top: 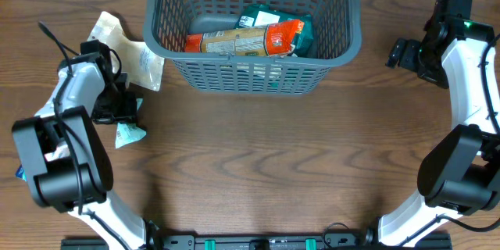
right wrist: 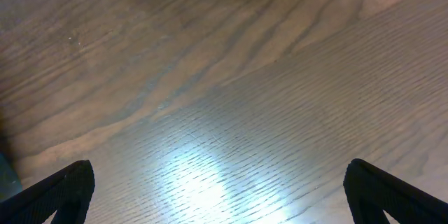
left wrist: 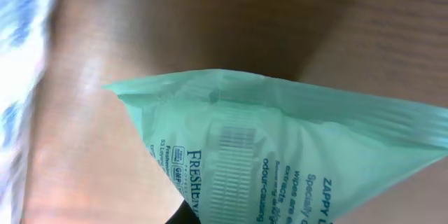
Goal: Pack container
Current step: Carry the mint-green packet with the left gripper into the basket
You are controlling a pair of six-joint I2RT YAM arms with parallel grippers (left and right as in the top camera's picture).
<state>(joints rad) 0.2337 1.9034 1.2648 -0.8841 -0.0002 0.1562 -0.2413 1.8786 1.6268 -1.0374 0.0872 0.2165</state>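
Note:
The dark grey lattice container (top: 250,76) stands at the back middle of the table. It holds an orange-and-tan packet (top: 246,41) and a green packet (top: 269,17). My left gripper (top: 123,113) is at the left, shut on a mint green wipes packet (top: 129,133). That packet covers the lower right part of the left wrist view (left wrist: 280,154) and hides most of the jaws. My right gripper (top: 400,53) is open and empty over bare wood at the far right, with its finger tips wide apart in the right wrist view (right wrist: 224,196).
A white packet (top: 133,51) lies on the table left of the container, just behind my left gripper. A small blue item (top: 17,173) shows at the left edge by the left arm. The table is brown wood.

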